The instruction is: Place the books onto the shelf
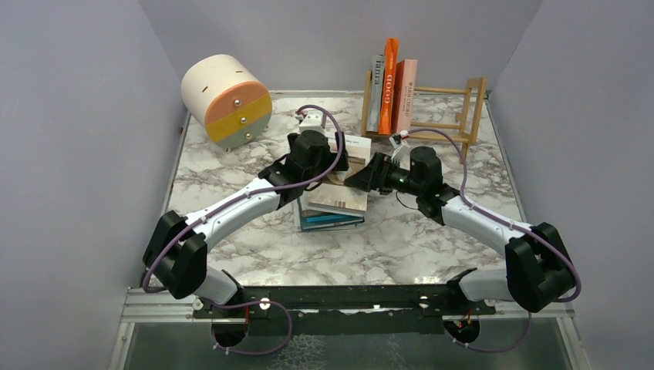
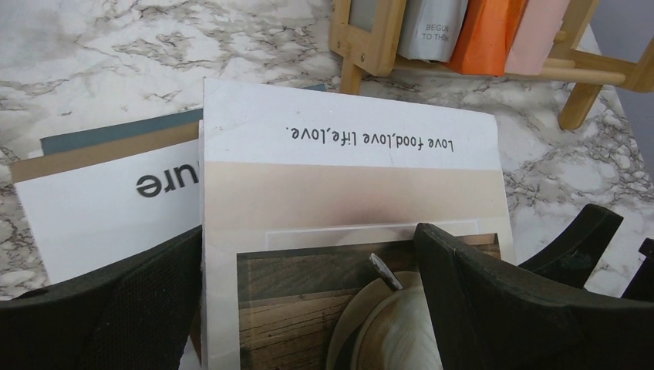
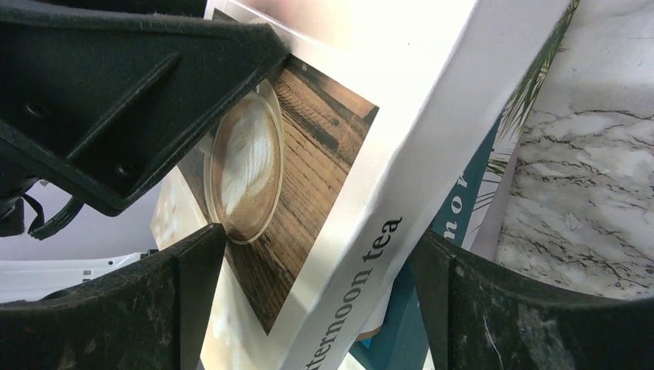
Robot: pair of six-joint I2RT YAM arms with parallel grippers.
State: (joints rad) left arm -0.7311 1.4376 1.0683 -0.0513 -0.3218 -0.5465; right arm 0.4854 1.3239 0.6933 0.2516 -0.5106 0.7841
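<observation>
A marble-topped table (image 1: pixel 416 239) was seen from above, with two robot arms reaching in from its near edge toward a stack of books (image 1: pixel 333 208) lying flat at the centre.

The left gripper (image 1: pixel 333 163) hung over the top of the stack with its jaws spread wide. In its wrist view, one dark finger sat at each side of the top book (image 2: pixel 347 177). That was a white book with a beige band, a photo of a cup on wood, and a line of print reading "Love food, love life, love."

The right gripper (image 1: pixel 359 179) met the stack from the right, also with its jaws apart. From its own camera, the top book's white spine ran between the two fingers, with part of the words "afternoon tea" legible. It was hard to tell whether either pad touched the book. A teal book (image 3: pixel 455 208) lay lower in the stack.

The shelf (image 1: pixel 463 116), a small light-wood rack, stood at the back right, close behind the stack. Three books stood upright at its left end: a grey book (image 1: pixel 375 92), an orange book (image 1: pixel 389 77) and a pink book (image 1: pixel 406 92). The rest of the rack held nothing.

A round drawer drum (image 1: pixel 226 99) in cream, orange and yellow lay at the back left.
</observation>
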